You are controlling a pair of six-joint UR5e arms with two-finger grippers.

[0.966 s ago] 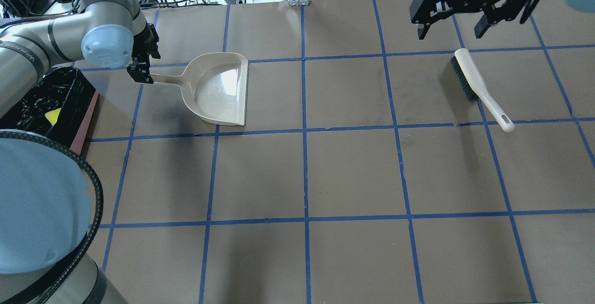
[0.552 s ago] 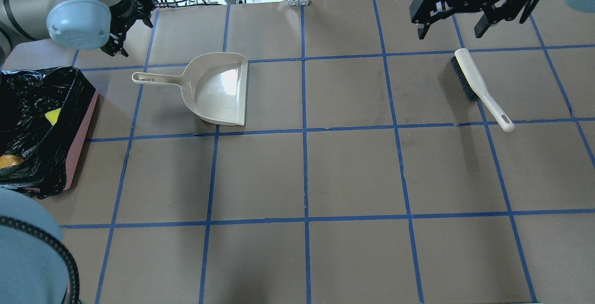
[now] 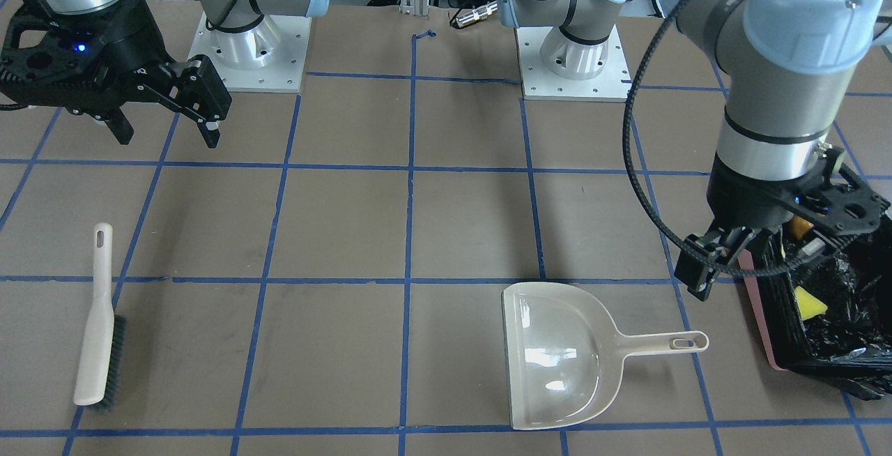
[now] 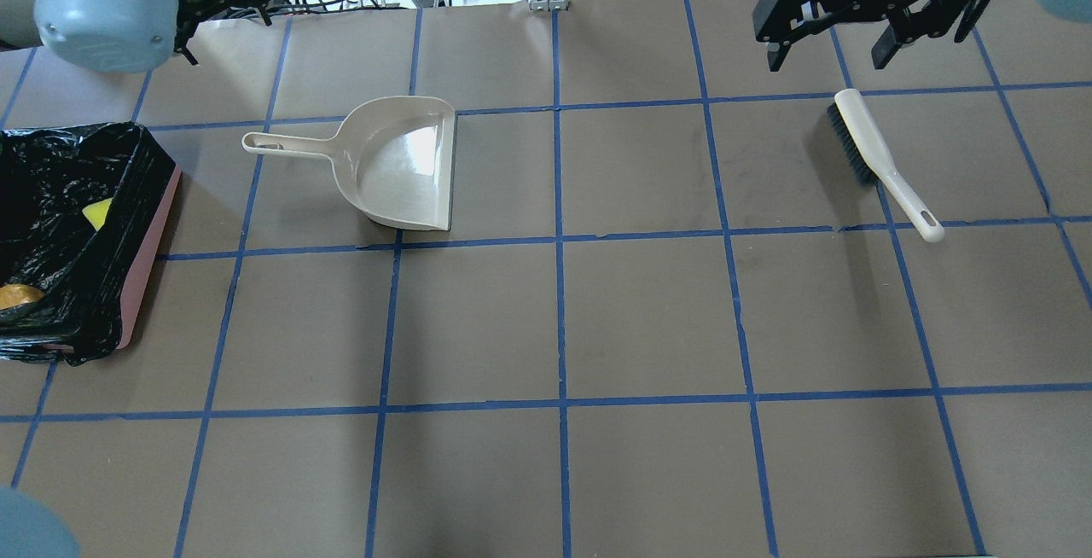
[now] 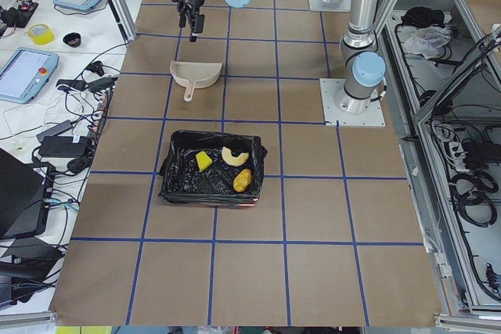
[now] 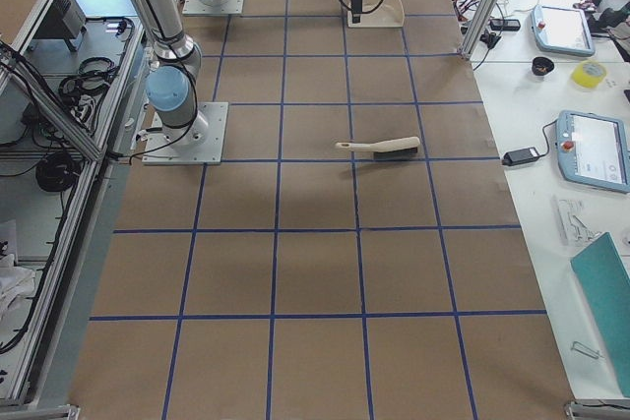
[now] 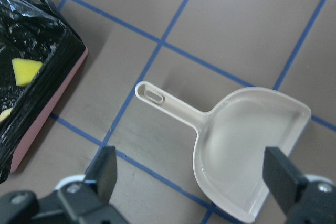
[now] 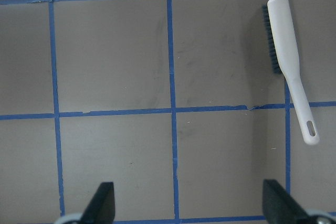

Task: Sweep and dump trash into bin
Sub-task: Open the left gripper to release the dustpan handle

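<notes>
The pink bin (image 4: 145,225) with a black bag sits at the table's left edge and also shows in the front view (image 3: 759,316). In it lie the yellow sponge (image 4: 95,214), the golden-brown lump (image 4: 19,294) and the tan croissant piece (image 5: 233,155). My left gripper (image 4: 223,29) is open and empty. It hangs high beyond the handle of the beige dustpan (image 4: 401,161), as the left wrist view (image 7: 191,182) shows. My right gripper (image 4: 826,61) is open and empty above the far right, just beyond the brush (image 4: 879,157).
The dustpan (image 3: 557,355) lies flat and empty, its handle pointing at the bin. The brush (image 3: 97,323) lies on its side on the table's right part. Cables and devices lie past the far edge. Blue tape lines grid the brown table.
My left gripper has left the dustpan handle and moved up and away toward the far left corner. The left arm has uncovered the bin. Dustpan, brush and right arm have not moved.
</notes>
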